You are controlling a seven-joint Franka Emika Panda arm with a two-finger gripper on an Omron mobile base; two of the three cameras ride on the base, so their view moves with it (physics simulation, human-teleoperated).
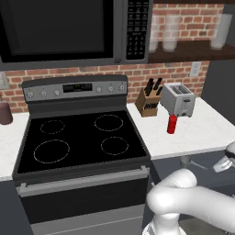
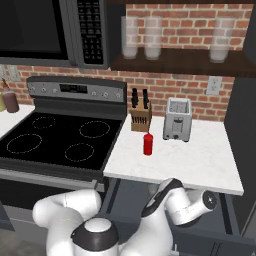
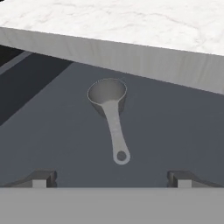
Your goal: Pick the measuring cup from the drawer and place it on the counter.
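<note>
The measuring cup is a small grey metal cup lying flat on the dark floor of the open drawer. Its long thin handle points toward me and ends in a small hole. My gripper hovers over the drawer just short of the handle's end. It is open, its two dark fingertips stand wide apart, and nothing is between them. The white counter overhangs the cup's far side. In the right base view my hand is still above the open drawer, in front of the counter.
On the counter stand a red bottle, a toaster and a knife block. The black stovetop lies to the left, with a microwave above it. A shelf of glasses hangs over the counter.
</note>
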